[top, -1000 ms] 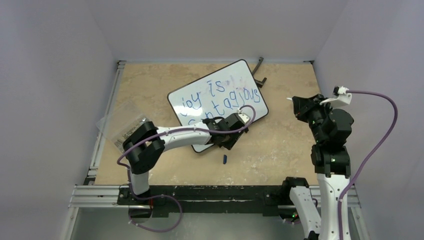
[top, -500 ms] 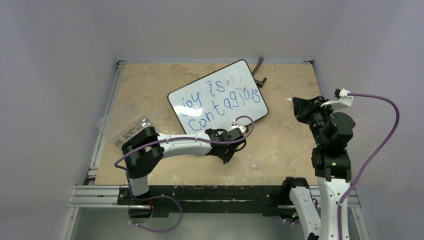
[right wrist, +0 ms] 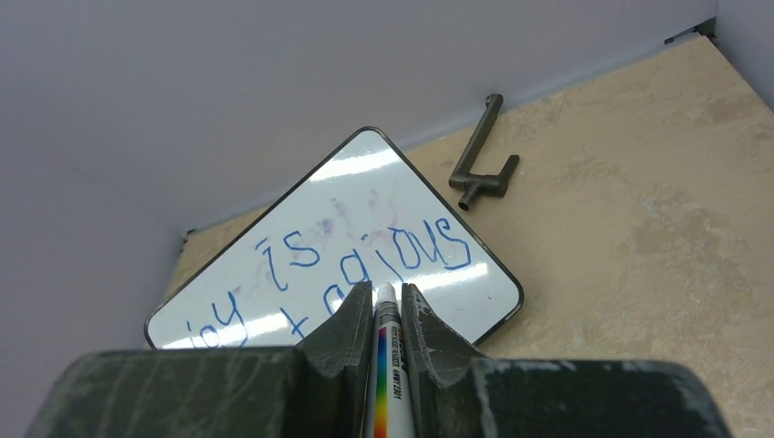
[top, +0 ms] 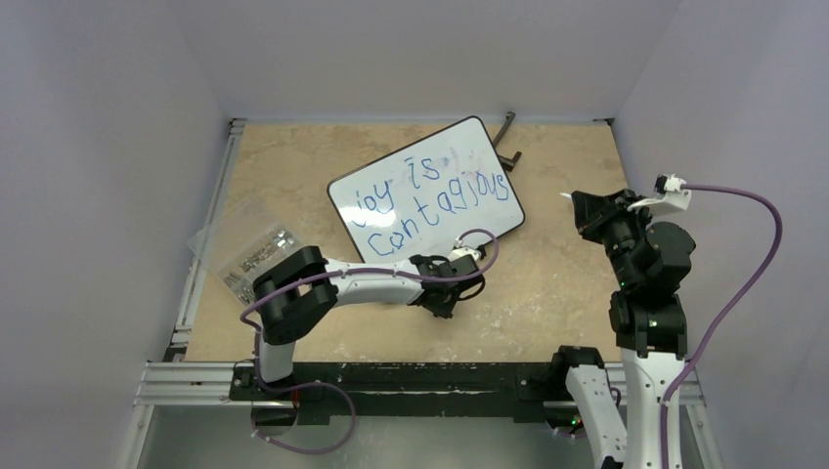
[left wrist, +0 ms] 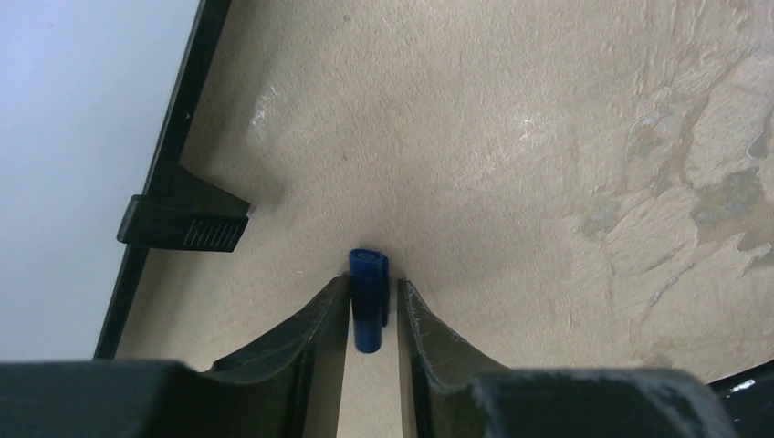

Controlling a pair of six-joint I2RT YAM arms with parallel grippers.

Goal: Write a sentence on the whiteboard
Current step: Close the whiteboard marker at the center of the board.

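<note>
Left wrist: left fingers (left wrist: pixel 310 351) flank blue cap (left wrist: pixel 368 306); right wrist: right fingers (right wrist: pixel 345 333) clamp marker (right wrist: pixel 385 365).

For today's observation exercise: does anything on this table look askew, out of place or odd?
The whiteboard sits skewed to the table's edges, with faint purple smudges near the sentence. A blue cap lies loose on the table between the left gripper's fingers. A dark bracket lies loose beyond the board.

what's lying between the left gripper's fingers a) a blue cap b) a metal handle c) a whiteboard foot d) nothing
A: the left wrist view shows a small blue cap lying on the table, flanked by the two fingers of the left gripper.
</note>
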